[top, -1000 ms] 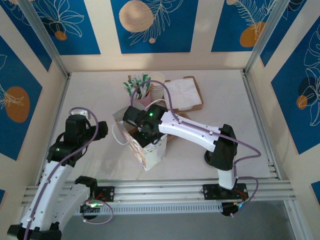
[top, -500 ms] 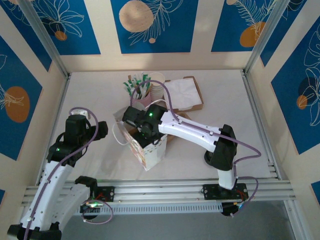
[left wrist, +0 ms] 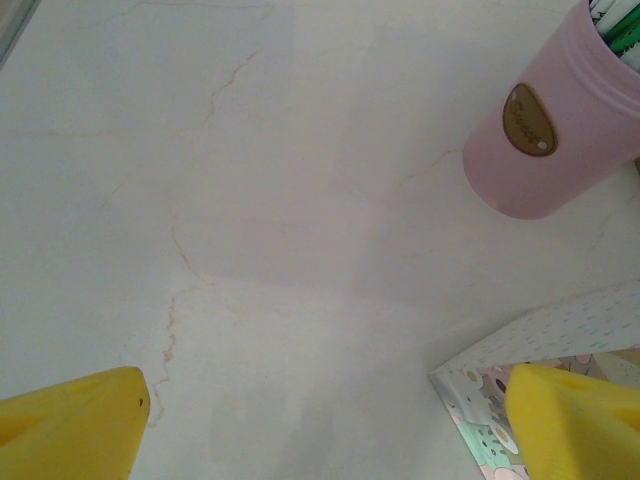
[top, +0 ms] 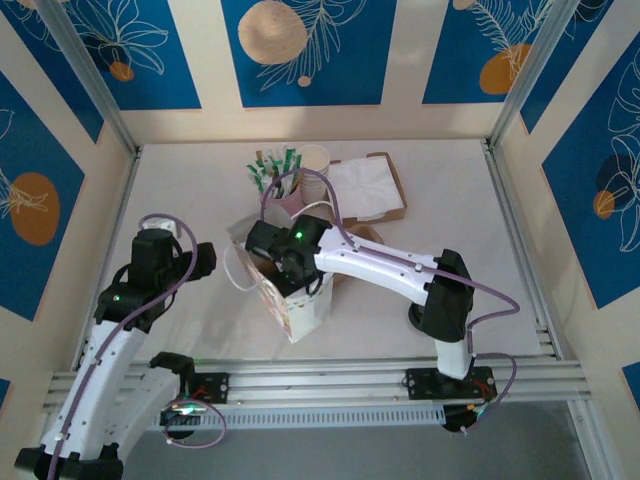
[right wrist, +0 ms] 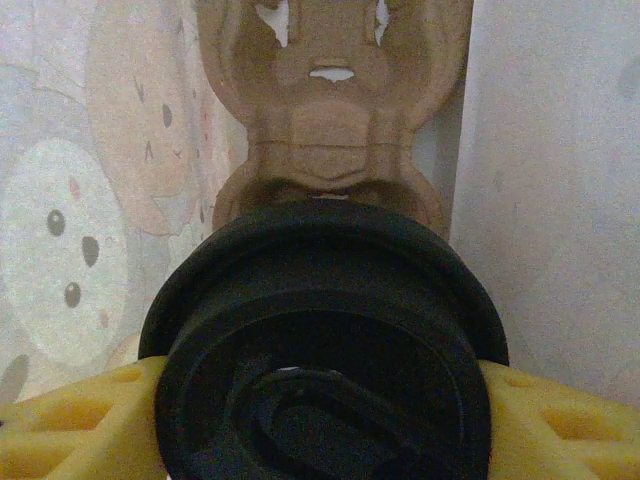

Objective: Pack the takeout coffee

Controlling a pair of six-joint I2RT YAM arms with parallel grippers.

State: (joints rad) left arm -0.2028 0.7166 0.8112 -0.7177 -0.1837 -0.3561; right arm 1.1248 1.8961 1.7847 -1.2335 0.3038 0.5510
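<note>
The white marbled counter (top: 200, 190) carries everything, and the two arms reach over it from the near edge. The right arm (top: 390, 270) stretches to the left across the middle and its wrist goes down into the open top of a patterned paper bag (top: 305, 310), which stands upright near the centre of the counter. The left arm (top: 120, 320) stands to the left of the bag, apart from it. Behind the bag, at the far side, there is a flat cardboard tray (top: 398, 190) with white napkins (top: 362, 188), and just beside it a stack of white cups (top: 316, 170) and a pink cup (left wrist: 555, 130) with green and white sticks (top: 272, 168) in it. Inside the bag a brown moulded carrier (right wrist: 335, 120) lies against the bag wall. The takeout coffee (right wrist: 325, 350) is inside the bag, just in front of this carrier; the right wrist view shows its round black lid. The right jaws grip the coffee, with one yellow finger (right wrist: 70, 420) touching each side of the lid. The left jaws are wide open with nothing between them; their yellow fingers (left wrist: 65, 420) hang over bare counter, one of them near a corner of the bag.
</note>
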